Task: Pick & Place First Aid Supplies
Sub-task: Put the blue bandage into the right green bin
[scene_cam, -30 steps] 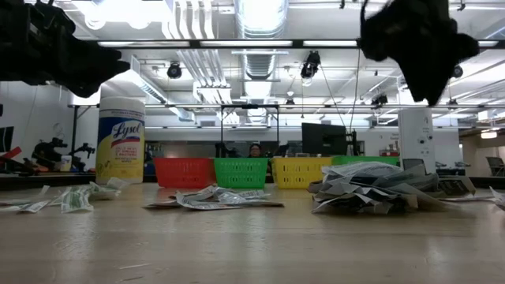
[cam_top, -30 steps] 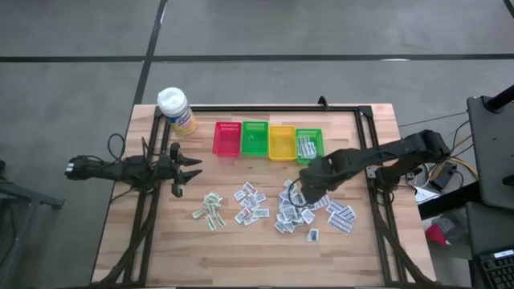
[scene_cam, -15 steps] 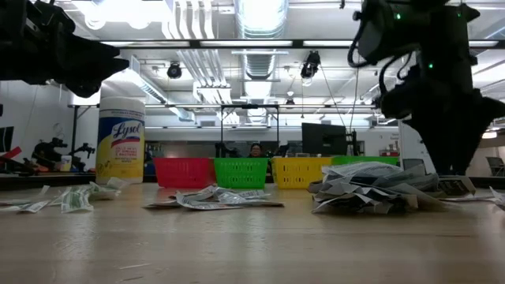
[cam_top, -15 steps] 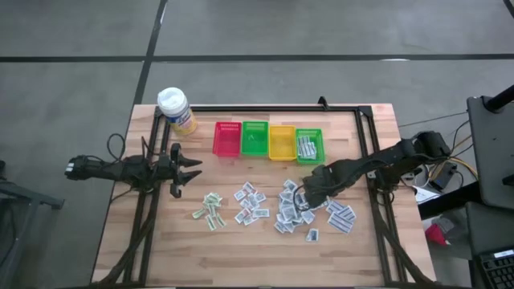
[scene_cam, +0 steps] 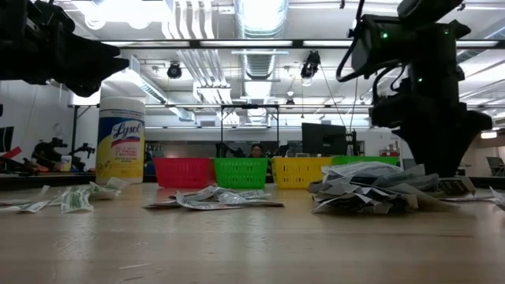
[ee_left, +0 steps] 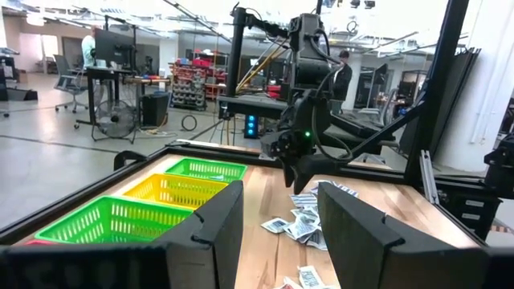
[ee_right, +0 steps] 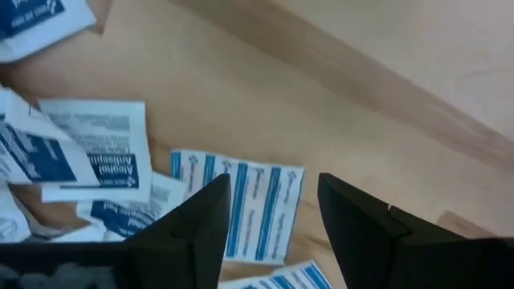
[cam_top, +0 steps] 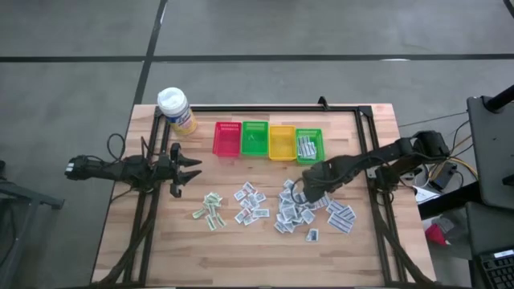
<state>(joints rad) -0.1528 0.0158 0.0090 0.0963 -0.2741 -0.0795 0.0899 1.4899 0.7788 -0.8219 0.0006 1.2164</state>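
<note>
A few packets (cam_top: 306, 147) are seen lying in the green basket (cam_top: 319, 136) at the right end of the basket row, so a small part of the sorting is judged done. The red basket (cam_top: 227, 138), the second green basket (cam_top: 254, 138) and the yellow basket (cam_top: 281, 142) appear to hold nothing, as far as can be told from above.

Most of the work is judged left. Dozens of packets remain on the bench (cam_top: 241, 245): a heaped pile (cam_top: 293, 210) toward the right, a smaller scatter (cam_top: 250, 202) in the middle, and a few green-printed ones (cam_top: 209, 210) to the left.

The right end effector (cam_top: 310, 188) is held low over the far edge of the right-hand pile. Its fingers (ee_right: 197, 233) are spread, and nothing is gripped; a blue-striped packet (ee_right: 255, 210) is seen flat on the wood between them. A pick from this pile is judged to be the step in hand.

The left end effector (cam_top: 183, 168) is parked at the left edge of the bench, well apart from the packets, with its fingers (ee_left: 210, 233) open and empty. A yellow bottle (cam_top: 177, 110) is left standing at the far left corner.
</note>
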